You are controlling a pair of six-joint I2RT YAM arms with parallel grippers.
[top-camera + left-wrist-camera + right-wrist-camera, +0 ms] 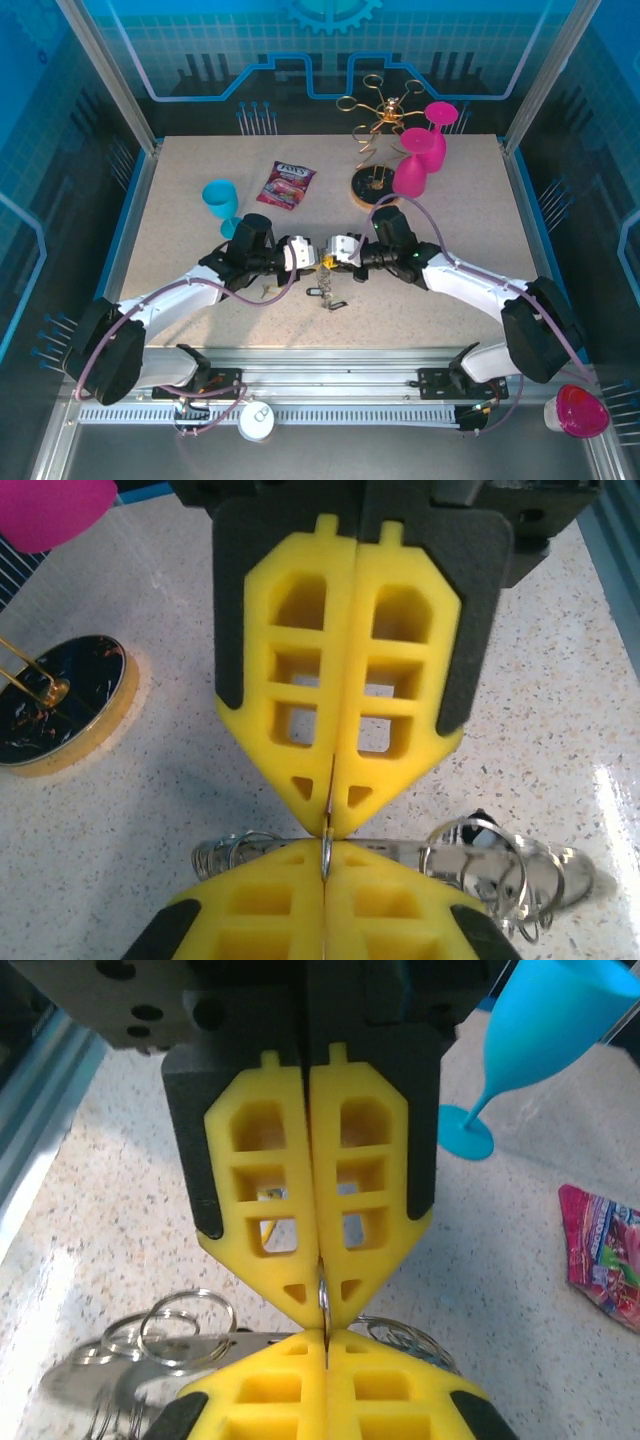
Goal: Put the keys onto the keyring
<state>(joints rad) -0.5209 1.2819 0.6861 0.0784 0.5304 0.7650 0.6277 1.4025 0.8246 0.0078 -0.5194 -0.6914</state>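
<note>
- Speckled light tabletop [190, 160], carrying the rack, the glasses and the snack packet.
- At the far right: gold wire rack [372, 110] on a round wooden base, with two pink glasses [420, 150] touching it.
- At the far left: blue glass [220, 198], standing upright.
- Just to the right of it: red-purple snack packet [286, 184], lying flat.
- Over the middle of the tabletop: left end effector [327, 852] and right end effector [325, 1338], tip against tip, each with its yellow pads pressed fully together.
- Just near of the two tips in the top view: bundle of small steel rings [326, 294] with a flat grey metal piece. Not possible to tell whether hanging or lying on the tabletop.
- Keyring [327, 842]: thin, seen edge-on, clamped in the left end effector and also in the right one, right where the two tips meet, close by the bundle.
</note>
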